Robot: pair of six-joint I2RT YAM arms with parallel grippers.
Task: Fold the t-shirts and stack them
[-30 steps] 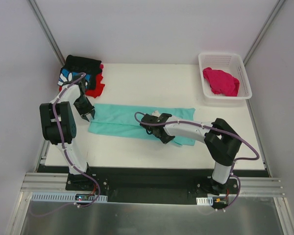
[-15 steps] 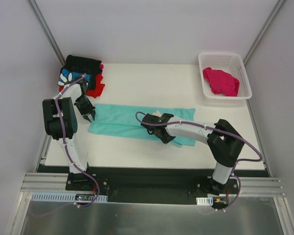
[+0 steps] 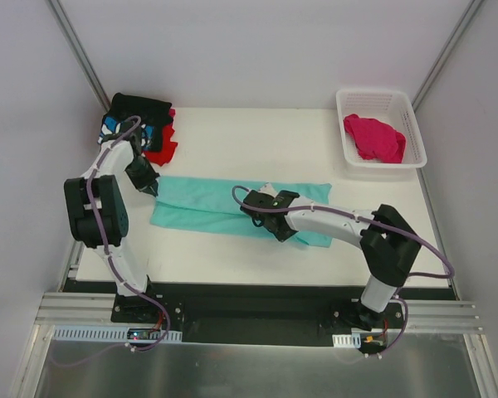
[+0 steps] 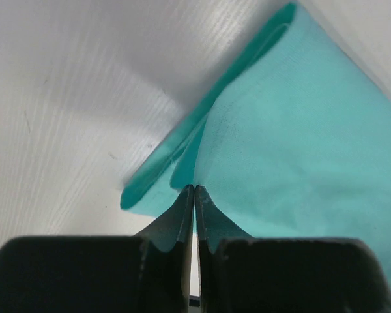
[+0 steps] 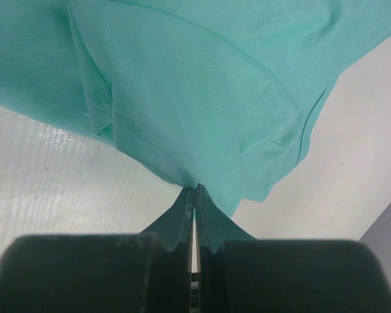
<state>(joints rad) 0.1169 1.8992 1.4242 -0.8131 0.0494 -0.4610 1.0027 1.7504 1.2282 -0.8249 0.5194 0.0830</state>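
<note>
Your teal shirt [image 3: 203,203] lies spread in a long band across the middle of the tabletop [image 3: 257,141], running from left to right, with layers folded over one another.

Your left claw [image 4: 193,190] is clenched at the shirt's left end. In the left wrist view its two tips meet with a fold of teal cloth pinched between them, just beside the corner where the doubled edge shows.

Your right claw [image 5: 195,189] is clenched too. It sits at the near edge of the shirt, toward the right end, and the right wrist view shows a stitched hem gathered into its closed tips, with the cloth bunched around the pinch.

At the far left corner, your black shirt [image 3: 137,108], with a patch of blue and white on it, lies on top of your red shirt [image 3: 162,151], which sticks out on the right side of it.

Your pink shirt [image 3: 375,138] lies crumpled inside the white basket [image 3: 380,94] at the far right corner, well apart from both claws.
</note>
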